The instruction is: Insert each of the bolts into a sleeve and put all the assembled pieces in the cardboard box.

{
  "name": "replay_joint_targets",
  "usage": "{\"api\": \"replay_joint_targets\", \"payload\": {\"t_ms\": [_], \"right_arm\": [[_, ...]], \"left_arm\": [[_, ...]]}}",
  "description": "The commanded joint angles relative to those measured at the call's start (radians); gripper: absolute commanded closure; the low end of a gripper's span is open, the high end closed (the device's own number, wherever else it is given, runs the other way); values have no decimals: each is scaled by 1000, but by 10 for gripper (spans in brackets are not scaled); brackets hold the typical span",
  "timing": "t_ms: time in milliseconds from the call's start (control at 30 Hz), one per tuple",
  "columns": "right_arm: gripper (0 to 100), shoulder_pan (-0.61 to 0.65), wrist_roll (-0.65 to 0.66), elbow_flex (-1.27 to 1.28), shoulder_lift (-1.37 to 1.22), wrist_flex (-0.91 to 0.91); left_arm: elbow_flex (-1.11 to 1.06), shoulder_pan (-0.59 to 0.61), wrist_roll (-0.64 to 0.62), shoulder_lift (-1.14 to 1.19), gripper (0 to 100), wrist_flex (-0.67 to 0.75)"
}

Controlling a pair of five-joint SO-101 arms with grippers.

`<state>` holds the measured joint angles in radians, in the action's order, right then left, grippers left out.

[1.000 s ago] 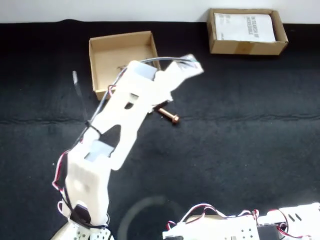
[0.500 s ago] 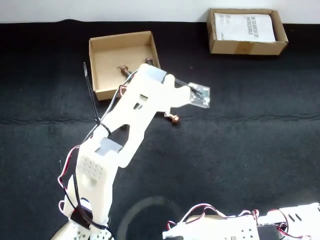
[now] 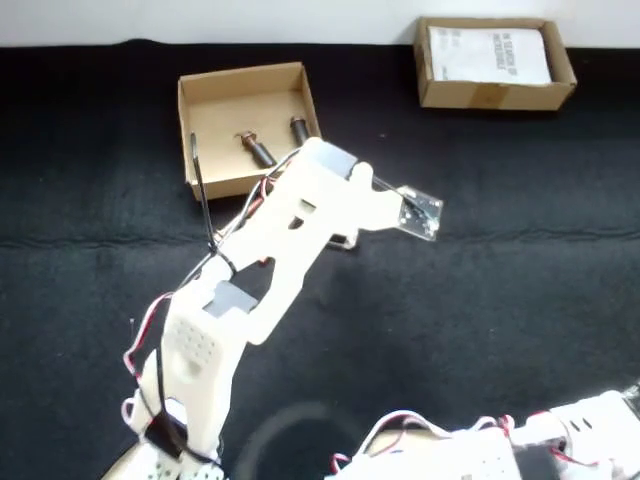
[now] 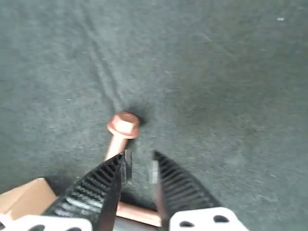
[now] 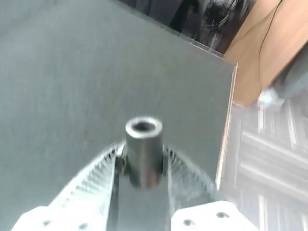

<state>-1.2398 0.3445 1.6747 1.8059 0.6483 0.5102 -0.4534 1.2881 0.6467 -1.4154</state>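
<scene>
- High view: the left arm [image 3: 300,215] stretches from the bottom-left corner up across the black cloth [image 3: 520,300], and its far end sits just beside the near right corner of the cardboard box [image 3: 200,100]. You can't see its claw from up here, the arm covers it.
- Also the high view: two dark pieces with copper heads [image 3: 258,150] lie inside that box, side by side. A second box [image 3: 560,60] with a sheet of paper [image 3: 490,52] in it sits well apart, at the far right. The right arm [image 3: 480,460] lies low along the bottom edge.
- Left wrist view: the left claw [image 4: 139,166] hangs over the copper bolt [image 4: 124,125], with its fingers only a narrow gap apart and gripping nothing. The bolt lies flat on the cloth, and its shaft runs back under the fingers. A corner of the cardboard box pokes in nearby.
- Right wrist view: the right claw [image 5: 143,158] is clamped tight on a dark metal sleeve [image 5: 143,149], held up above the cloth, with its open end poking out past the fingertips.
</scene>
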Motion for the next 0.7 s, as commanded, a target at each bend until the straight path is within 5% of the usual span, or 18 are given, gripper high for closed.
{"api": "replay_joint_targets", "payload": {"t_ms": [0,433,667], "right_arm": [[991,18,15,137,18,-2],[991,19,17,137,18,28],[991,19,17,137,18,38]], "left_arm": [[36,-4,68,15,877,29],[335,45,83,292,878,21],[570,58,91,309,878,-161]]}}
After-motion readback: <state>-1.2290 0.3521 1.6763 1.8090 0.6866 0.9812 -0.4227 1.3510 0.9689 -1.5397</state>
